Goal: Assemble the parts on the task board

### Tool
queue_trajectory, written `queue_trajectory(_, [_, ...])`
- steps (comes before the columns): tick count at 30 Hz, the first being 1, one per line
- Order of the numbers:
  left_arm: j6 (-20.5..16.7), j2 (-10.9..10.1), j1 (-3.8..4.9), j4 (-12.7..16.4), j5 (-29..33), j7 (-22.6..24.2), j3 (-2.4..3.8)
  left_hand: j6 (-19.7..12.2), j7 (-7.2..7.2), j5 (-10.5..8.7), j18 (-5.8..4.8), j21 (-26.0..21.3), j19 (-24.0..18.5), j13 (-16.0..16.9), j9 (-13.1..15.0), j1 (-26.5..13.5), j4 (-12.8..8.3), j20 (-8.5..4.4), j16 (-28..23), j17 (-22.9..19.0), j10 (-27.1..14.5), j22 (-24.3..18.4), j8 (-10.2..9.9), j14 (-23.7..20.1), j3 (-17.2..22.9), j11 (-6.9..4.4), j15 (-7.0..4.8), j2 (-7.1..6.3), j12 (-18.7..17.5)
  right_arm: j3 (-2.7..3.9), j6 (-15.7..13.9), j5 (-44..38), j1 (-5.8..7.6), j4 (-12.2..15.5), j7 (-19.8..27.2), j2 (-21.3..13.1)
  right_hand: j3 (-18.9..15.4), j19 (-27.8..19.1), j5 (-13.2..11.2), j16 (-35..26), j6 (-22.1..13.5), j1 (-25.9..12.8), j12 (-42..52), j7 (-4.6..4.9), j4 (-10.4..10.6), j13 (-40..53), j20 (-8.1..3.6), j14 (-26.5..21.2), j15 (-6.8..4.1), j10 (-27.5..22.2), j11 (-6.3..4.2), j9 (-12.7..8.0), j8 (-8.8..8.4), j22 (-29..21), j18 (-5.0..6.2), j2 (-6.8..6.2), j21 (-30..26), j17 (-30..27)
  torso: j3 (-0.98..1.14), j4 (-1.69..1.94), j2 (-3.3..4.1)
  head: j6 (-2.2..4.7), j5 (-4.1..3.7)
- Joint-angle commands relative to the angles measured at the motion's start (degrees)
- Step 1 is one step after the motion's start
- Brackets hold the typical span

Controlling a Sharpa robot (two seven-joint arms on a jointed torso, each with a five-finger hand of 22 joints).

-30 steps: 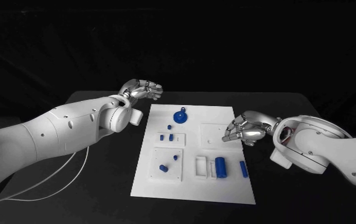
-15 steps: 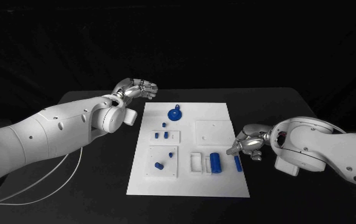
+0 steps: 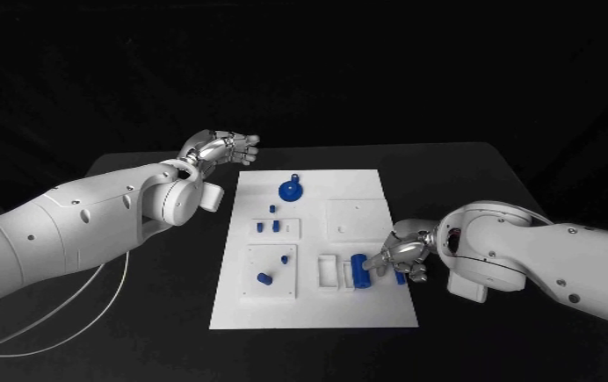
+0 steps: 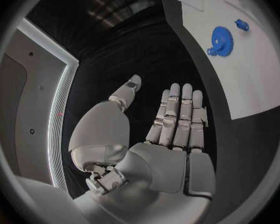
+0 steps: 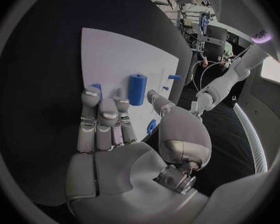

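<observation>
Now my right hand [image 3: 403, 257] is hovering, fingers loosely apart and empty, beside the blue cylinder [image 3: 360, 270]; my left hand [image 3: 218, 147] is idling open, holding nothing, off the task board [image 3: 355, 176].

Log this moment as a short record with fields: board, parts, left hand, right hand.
board: white rectangular task board on the black table
parts: round blue gear at the far end; blue cylinder on its side near the right hand
left hand: left hand off the board's far left corner, fingers apart, holds nothing
right hand: right hand over the board's right edge by the cylinder, holds nothing
</observation>
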Motion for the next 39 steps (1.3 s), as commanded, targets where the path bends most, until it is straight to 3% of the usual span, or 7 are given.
queue_trajectory(1, [0.83,-0.05,0.03,0.32,0.80,1.07,0.04,-0.38,-0.05,-0.31,0.67,-0.33,-0.16,-0.11,-0.07,-1.04,0.00,-0.01,-0.46,0.30,-0.46,0.04,-0.09,-0.23,-1.03,0.04,0.28,0.07,-0.07,-0.15,-0.02,-0.06,-0.34,-0.29,-0.06,0.85,-1.67,0.70,-0.31,0.21,-0.48,-0.83,-0.38,0.12,-0.60,0.30,-1.68,0.03,0.09,0.40,-0.08,0.11,-0.48,1.05,1.53,0.53,0.39,0.28,0.04,0.02,0.06,-0.17,-0.03])
queue_trajectory(17, [0.90,-0.23,0.03,0.55,0.87,1.17,0.04,-0.54,-0.03,-0.30,0.78,-0.73,-0.12,-0.20,-0.13,-2.12,0.11,0.00,-0.82,0.65,-0.58,0.05,-0.15,-0.29,-1.93,0.05,0.31,0.26,-0.08,-0.29,-1.96,-2.77,-2.32,-2.35,0.70,4.62,-3.44,0.30,-0.24,-0.03,-0.34,-0.22,-0.70,0.11,-2.26,0.96,-1.91,0.06,0.06,0.49,-0.12,0.26,-0.85,0.91,1.53,1.99,0.71,0.75,0.09,-0.07,0.05,-0.58,0.37])
queue_trajectory(23, [0.94,-0.25,0.03,0.49,0.87,1.12,0.04,-0.56,-0.04,-0.28,0.81,-0.78,-0.11,-0.22,-0.13,-2.06,0.03,-0.01,-0.86,0.70,-0.59,0.06,-0.15,-0.29,-1.96,0.05,0.30,0.35,-0.07,-0.30,-2.58,-2.77,-2.41,-2.35,1.10,4.85,-2.10,0.31,0.25,-0.28,-0.18,1.69,-0.95,0.18,-3.23,1.26,-1.78,0.24,0.14,0.65,-0.05,0.22,-1.11,0.82,1.53,3.49,0.87,0.86,0.07,-0.07,0.03,-0.64,0.49])
queue_trajectory(27, [0.98,-0.22,0.03,0.49,0.87,1.12,0.04,-0.57,-0.04,-0.26,0.82,-0.80,-0.10,-0.22,-0.14,-2.01,-0.03,-0.01,-0.88,0.73,-0.59,0.06,-0.15,-0.29,-1.98,0.05,0.30,0.38,-0.07,-0.30,-3.31,-2.76,-2.41,-2.34,1.10,4.70,0.99,0.42,-0.13,-0.55,0.56,3.20,-1.25,0.12,-2.87,1.55,-1.47,0.49,0.10,0.94,-0.12,0.25,-1.14,0.69,1.53,3.80,0.99,0.98,0.03,-0.07,0.02,-0.64,0.51])
queue_trajectory(29, [0.99,-0.23,0.03,0.48,0.87,1.10,0.04,-0.57,-0.04,-0.26,0.82,-0.81,-0.09,-0.22,-0.14,-1.99,-0.06,-0.01,-0.89,0.75,-0.59,0.07,-0.15,-0.28,-1.98,0.05,0.30,0.40,-0.07,-0.30,-3.68,-2.73,-2.40,-2.21,1.18,4.53,5.17,0.66,-0.31,-0.69,1.12,4.33,-1.47,-0.01,-1.65,1.73,-1.38,0.62,-0.02,1.18,-0.25,0.39,-1.06,0.60,1.53,2.71,1.11,1.11,0.03,-0.04,0.03,-0.65,0.56])
queue_trajectory(31, [1.00,-0.23,0.03,0.43,0.87,1.09,0.03,-0.57,-0.04,-0.25,0.83,-0.82,-0.09,-0.23,-0.14,-1.97,-0.08,-0.01,-0.90,0.76,-0.59,0.07,-0.15,-0.28,-1.99,0.05,0.29,0.42,-0.06,-0.30,-3.83,-2.65,-2.40,-2.03,1.19,4.35,7.12,0.83,-0.32,-0.75,1.40,4.44,-1.56,-0.08,-1.00,1.88,-1.21,0.73,-0.03,1.40,-0.23,0.49,-1.04,0.61,1.53,2.36,1.31,1.20,0.03,-0.03,0.03,-0.66,0.59])
queue_trajectory(39, [1.05,-0.21,0.03,0.37,0.87,0.94,0.03,-0.58,-0.04,-0.24,0.83,-0.85,-0.08,-0.23,-0.14,-1.93,-0.15,-0.01,-0.94,0.80,-0.60,0.09,-0.15,-0.28,-2.02,0.05,0.30,0.47,-0.06,-0.27,-4.50,-0.95,-2.31,-0.49,1.35,3.26,8.70,0.98,-0.30,-0.86,1.94,3.96,-1.69,-0.15,-0.48,2.16,-1.01,0.88,-0.10,1.74,-0.35,0.73,-0.91,0.69,1.53,2.03,1.66,1.36,0.00,-0.03,0.02,-0.60,0.81])
